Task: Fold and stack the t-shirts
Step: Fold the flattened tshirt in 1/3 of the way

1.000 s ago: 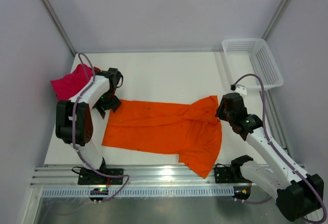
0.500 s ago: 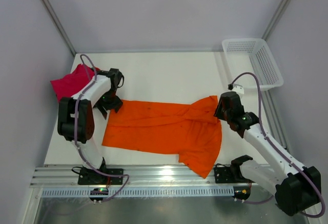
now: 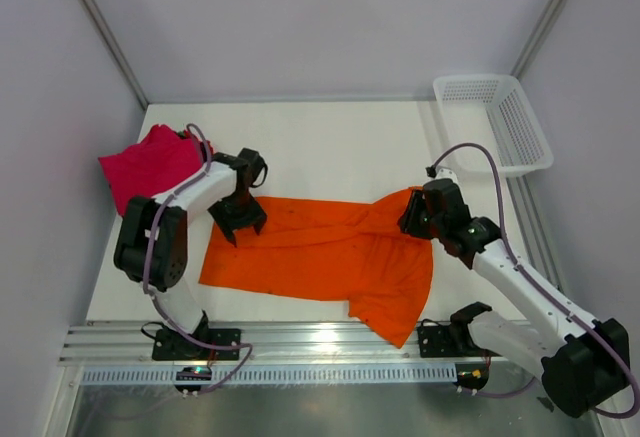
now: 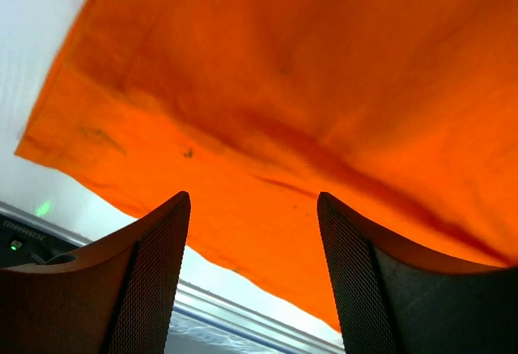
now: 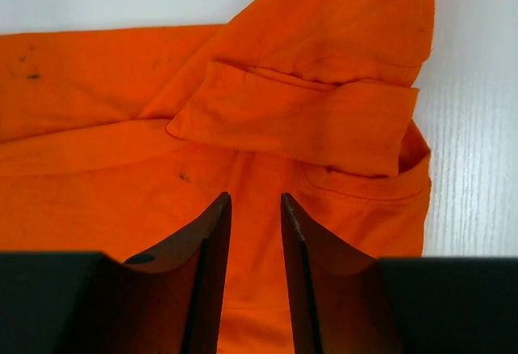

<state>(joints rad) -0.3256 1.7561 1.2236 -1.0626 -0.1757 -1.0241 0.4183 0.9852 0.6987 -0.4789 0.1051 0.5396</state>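
Observation:
The bright orange t-shirt (image 3: pixel 320 252) lies spread flat across the middle of the table, with one sleeve folded over at its right end (image 5: pixel 299 111). A magenta-pink t-shirt (image 3: pixel 150 162) sits crumpled at the far left. My left gripper (image 3: pixel 240 219) hovers over the orange shirt's upper left corner. In the left wrist view this gripper (image 4: pixel 252 200) is part open, with mostly orange cloth (image 4: pixel 307 87) below. My right gripper (image 3: pixel 412 219) hangs over the shirt's right end. Its jaws (image 5: pixel 255 198) stand a narrow gap apart, holding nothing.
A white mesh basket (image 3: pixel 500 117) stands at the back right corner. The white table (image 3: pixel 330 147) is bounded by grey walls on three sides. An aluminium rail (image 3: pixel 320 342) with both arm bases runs along the near edge.
My left gripper has moved right and nearer, from beside the pink shirt onto the orange shirt's left corner. My right gripper has shifted left over the folded sleeve.

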